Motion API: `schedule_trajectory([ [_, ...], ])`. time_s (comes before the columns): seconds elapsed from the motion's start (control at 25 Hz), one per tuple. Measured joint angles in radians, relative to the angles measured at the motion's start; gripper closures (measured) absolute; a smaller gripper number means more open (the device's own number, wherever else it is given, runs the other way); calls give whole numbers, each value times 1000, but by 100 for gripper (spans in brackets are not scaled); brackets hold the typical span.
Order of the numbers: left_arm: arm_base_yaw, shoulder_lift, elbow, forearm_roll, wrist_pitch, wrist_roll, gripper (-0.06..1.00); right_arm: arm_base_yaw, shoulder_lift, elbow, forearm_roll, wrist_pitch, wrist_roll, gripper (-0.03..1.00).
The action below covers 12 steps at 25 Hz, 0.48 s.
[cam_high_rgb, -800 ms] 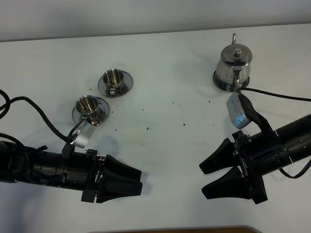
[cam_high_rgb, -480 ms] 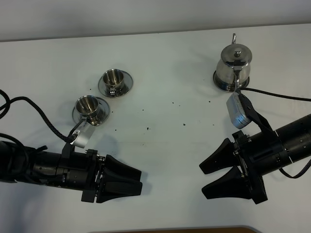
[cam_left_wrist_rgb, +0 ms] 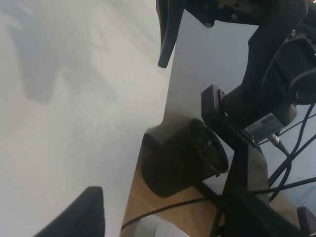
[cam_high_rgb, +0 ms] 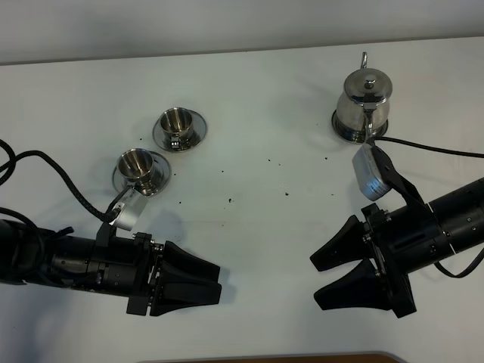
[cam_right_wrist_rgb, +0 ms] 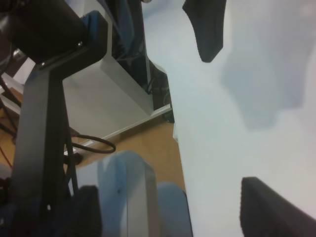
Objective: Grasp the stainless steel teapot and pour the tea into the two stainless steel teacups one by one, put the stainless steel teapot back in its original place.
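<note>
Nothing is in hand yet, so as I read it the step is the reach for the stainless steel teapot (cam_high_rgb: 366,97), which stands on its steel coaster (cam_high_rgb: 337,123) at the far right of the table (cam_high_rgb: 265,83), well apart from both arms. The right tool (cam_high_rgb: 314,281) hovers low near the front edge with its jaws spread wide and empty. The left tool (cam_high_rgb: 218,281) is also empty, its jaws parted more narrowly. The loop handle faces my side and the spout sits on the far side, so I would bring the right tool to the handle, keeping clear of the spout and the black cable (cam_high_rgb: 435,148) lying just beside the coaster. I would grip firmly enough that the pot cannot swing when tilted. Only the high camera shows the pot, the far teacup (cam_high_rgb: 180,122) and the near teacup (cam_high_rgb: 139,165) on their saucers. Both wrist cameras see only bare table, its edge and the rig frame, though they confirm daylight between each pair of jaws.
</note>
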Motion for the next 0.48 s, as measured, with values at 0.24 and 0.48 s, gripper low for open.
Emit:
schedule_trajectory([
  [0.24,0,0,0,0,0,-12,36,0,0,0,63,1,0,38],
  [0.48,0,0,0,-31,0,-18,36,0,0,0,178,6,6,38],
])
